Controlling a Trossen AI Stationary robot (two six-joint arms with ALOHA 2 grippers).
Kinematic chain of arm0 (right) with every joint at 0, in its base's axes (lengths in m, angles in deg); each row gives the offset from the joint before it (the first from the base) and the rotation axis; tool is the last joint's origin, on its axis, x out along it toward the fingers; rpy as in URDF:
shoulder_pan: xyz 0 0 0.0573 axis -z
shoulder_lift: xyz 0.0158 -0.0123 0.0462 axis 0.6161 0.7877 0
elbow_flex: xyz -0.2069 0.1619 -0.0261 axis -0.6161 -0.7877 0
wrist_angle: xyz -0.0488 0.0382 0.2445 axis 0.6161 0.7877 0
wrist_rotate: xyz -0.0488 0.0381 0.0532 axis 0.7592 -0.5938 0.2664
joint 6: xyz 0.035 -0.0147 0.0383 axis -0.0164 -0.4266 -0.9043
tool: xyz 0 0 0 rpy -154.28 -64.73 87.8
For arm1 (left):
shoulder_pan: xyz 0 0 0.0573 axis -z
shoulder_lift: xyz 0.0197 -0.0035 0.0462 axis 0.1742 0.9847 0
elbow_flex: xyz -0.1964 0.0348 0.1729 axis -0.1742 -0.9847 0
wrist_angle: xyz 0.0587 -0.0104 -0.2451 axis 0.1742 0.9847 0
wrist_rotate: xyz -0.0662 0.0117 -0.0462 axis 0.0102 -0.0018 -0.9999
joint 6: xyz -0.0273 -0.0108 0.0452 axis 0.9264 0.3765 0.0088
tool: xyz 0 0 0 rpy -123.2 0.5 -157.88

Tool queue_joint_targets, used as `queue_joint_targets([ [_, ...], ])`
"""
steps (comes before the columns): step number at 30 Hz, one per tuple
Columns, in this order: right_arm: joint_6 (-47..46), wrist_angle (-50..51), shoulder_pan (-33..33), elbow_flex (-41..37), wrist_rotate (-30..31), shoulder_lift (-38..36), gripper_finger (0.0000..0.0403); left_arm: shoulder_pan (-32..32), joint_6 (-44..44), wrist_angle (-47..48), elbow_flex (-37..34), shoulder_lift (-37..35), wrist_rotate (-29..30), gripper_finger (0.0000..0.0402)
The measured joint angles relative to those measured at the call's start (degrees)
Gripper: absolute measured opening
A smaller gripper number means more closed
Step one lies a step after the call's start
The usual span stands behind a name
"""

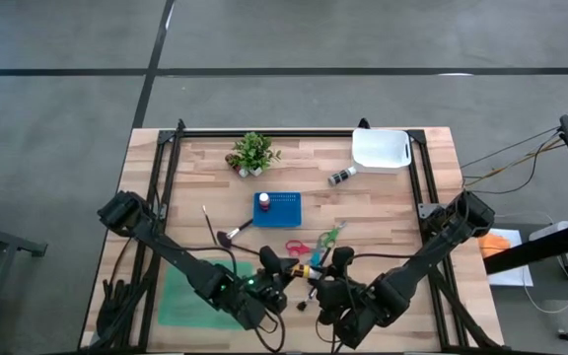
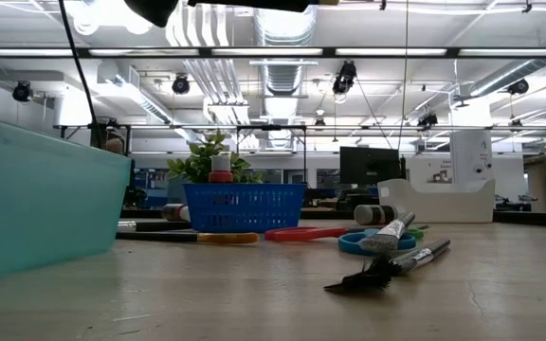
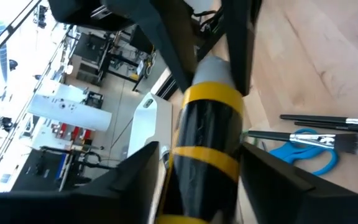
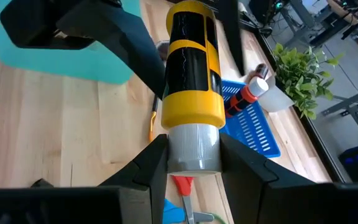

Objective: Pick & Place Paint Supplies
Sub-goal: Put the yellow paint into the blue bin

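Note:
A black bottle with yellow bands and a grey end hangs in the air between my two grippers, over the table's near middle. My left gripper is closing around its black body. My right gripper is shut on its grey end. A white-capped bottle stands in the blue basket. Two brushes and the red, green and blue scissors lie flat on the wood. Another small bottle lies by the white tray. My left gripper has the bottle's black, yellow-banded body between its two open fingers, coming level from the table's left, fingers along the bottle. The bottle is lifted clear. My right gripper pinches the grey end between its two fingers, coming from the table's right, fingers along the bottle.
A teal bin sits at the near left, under my left arm. The potted plant and the white tray stand along the far edge. Black frame rails run down both sides of the table.

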State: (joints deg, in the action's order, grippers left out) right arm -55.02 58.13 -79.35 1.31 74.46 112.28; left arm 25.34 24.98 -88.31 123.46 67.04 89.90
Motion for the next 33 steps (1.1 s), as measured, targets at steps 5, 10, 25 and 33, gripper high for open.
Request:
queue_joint_targets([
  [5,0.4,-0.1,-0.1,0.0,-0.3,0.0,0.0112,0.0,0.2,0.3,0.0,0.0,-2.1,0.0156],
  [10,2.3,-0.4,-0.2,0.0,-0.3,0.0,0.0112,0.0,0.6,0.3,-0.1,0.0,-2.5,0.0132],
  [25,16.4,-2.4,-8.0,-0.4,12.7,0.0,0.0293,0.2,5.8,0.5,-0.1,-2.9,-10.7,0.0148],
  [33,33.5,-18.3,-13.5,-6.0,24.7,0.1,0.03,0.0,8.8,-5.4,-0.5,-5.8,-26.3,0.0149],
])
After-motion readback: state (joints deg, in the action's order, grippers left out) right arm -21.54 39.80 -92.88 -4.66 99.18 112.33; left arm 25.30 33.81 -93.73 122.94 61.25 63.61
